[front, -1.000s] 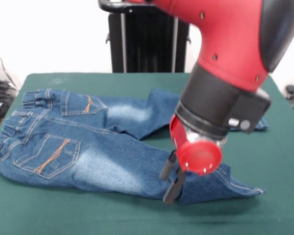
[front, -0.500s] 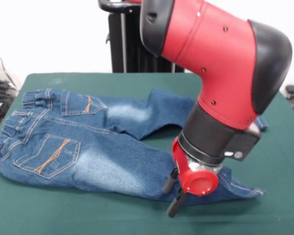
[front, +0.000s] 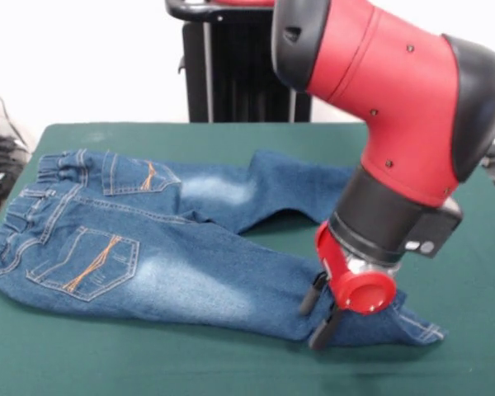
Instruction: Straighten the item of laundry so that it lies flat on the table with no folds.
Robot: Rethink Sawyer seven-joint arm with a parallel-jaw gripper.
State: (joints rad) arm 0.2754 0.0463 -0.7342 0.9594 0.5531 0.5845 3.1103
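Spread across the dark green table (front: 470, 247), back side up: a small pair of blue denim jeans (front: 173, 256). At the far left, the gathered elastic waistband (front: 21, 210), close to the table's edge. Next, two back pockets with orange stitching (one nearer the camera (front: 87, 260), one further back (front: 136, 175)). Then faded whitish patches along both legs, which fork apart toward the right with a wedge of green between them. Near the front leg's cuff, the black gripper (front: 319, 312) under the red and black arm (front: 396, 140), fingers spread nearly fully open, tips down on or just over the denim. Contact impossible to confirm.
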